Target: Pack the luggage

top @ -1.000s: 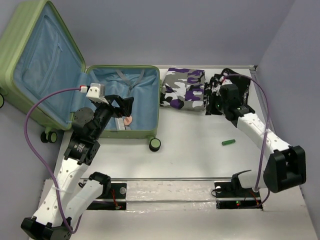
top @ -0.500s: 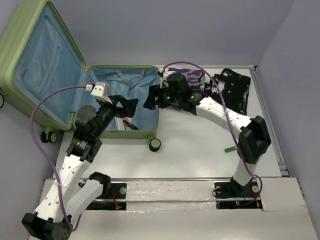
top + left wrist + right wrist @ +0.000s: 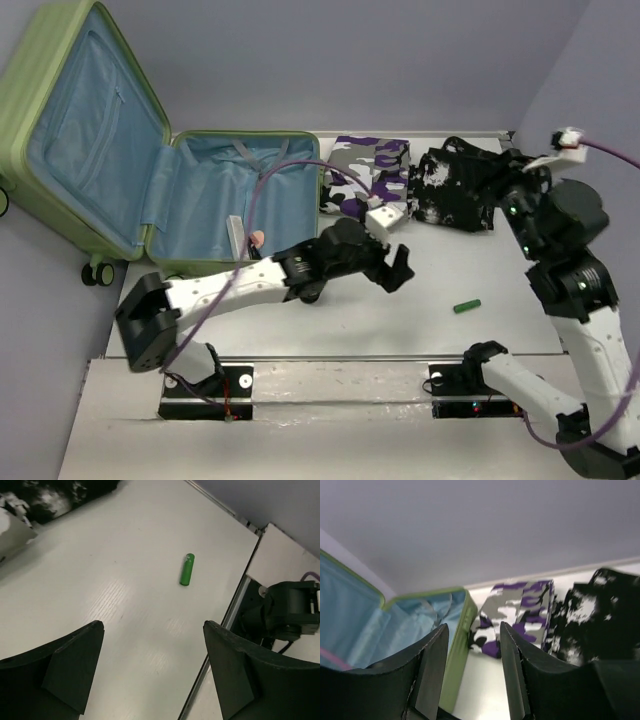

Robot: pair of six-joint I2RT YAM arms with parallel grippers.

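The luggage [image 3: 245,205] lies open at the left, its lid [image 3: 85,120] leaning up and its blue lining showing; it also fills the left of the right wrist view as the luggage [image 3: 395,625]. My left gripper [image 3: 397,268] reaches over the table's middle, open and holding nothing. In its wrist view the left gripper [image 3: 152,627] faces a small green cylinder [image 3: 187,570] lying on the table ahead. My right gripper [image 3: 472,630] is raised at the right, open and holding nothing, in front of a folded purple camouflage cloth [image 3: 517,612] and a black-and-white garment [image 3: 597,610].
The camouflage cloth [image 3: 368,175] sits just right of the luggage, with the black garment [image 3: 458,185] beside it. The green cylinder [image 3: 466,306] lies near the right front. A small pink item [image 3: 257,238] rests inside the luggage. The table's metal rail [image 3: 235,605] runs close by.
My left arm has swung from the luggage across to the table's middle. My right arm has pulled back from the luggage's edge to the right and risen, its jaws parted.
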